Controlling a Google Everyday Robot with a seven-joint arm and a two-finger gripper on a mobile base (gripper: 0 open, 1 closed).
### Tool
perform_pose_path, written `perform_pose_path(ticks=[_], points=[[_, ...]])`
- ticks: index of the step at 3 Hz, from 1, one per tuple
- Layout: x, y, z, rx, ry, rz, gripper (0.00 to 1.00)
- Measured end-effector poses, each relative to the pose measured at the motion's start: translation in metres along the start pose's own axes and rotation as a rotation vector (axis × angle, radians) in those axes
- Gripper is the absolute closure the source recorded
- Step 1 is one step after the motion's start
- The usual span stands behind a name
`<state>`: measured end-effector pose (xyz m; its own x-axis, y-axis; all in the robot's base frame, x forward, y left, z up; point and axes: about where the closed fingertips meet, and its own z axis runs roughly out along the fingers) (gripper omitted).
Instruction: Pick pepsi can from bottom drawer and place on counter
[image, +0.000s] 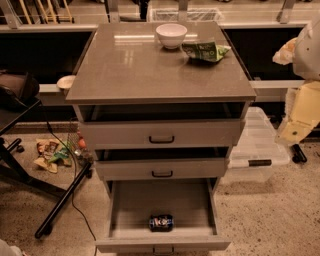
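Drawer cabinet seen from the front and slightly above. The counter, a glossy grey-brown slab, carries a white bowl at its far edge and a crumpled green snack bag just to the right of the bowl. All three drawers stand open: the top drawer and the middle drawer only a little, the bottom drawer pulled out farthest, so that its floor is exposed. The pepsi can lies on its side on that floor, close behind the drawer front and about midway between the side walls (logo facing up). The gripper shows at the right edge of the view as a pale, yellowish part below the robot's white arm; it hangs beside the cabinet at about the height of the top drawer, well apart from the can, and whether it is spread or pressed together cannot be told. A clear plastic bin sits on the speckled floor to the right of the cabinet; loose wrappers lie to the left.
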<state>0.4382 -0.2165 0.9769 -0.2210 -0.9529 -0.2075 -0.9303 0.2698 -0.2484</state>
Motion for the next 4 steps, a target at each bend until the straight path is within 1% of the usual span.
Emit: perform_pose_path(ticks=[1, 2, 3, 4], points=[[-0.001, 0.000, 0.001, 0.007, -0.009, 0.001, 0.00], [-0.005, 0.007, 0.038, -0.027, -0.037, 0.002, 0.00], [-0.014, 0.026, 0.116, -0.102, -0.114, 0.021, 0.00], [-0.035, 0.042, 0.184, -0.164, -0.212, 0.033, 0.00]])
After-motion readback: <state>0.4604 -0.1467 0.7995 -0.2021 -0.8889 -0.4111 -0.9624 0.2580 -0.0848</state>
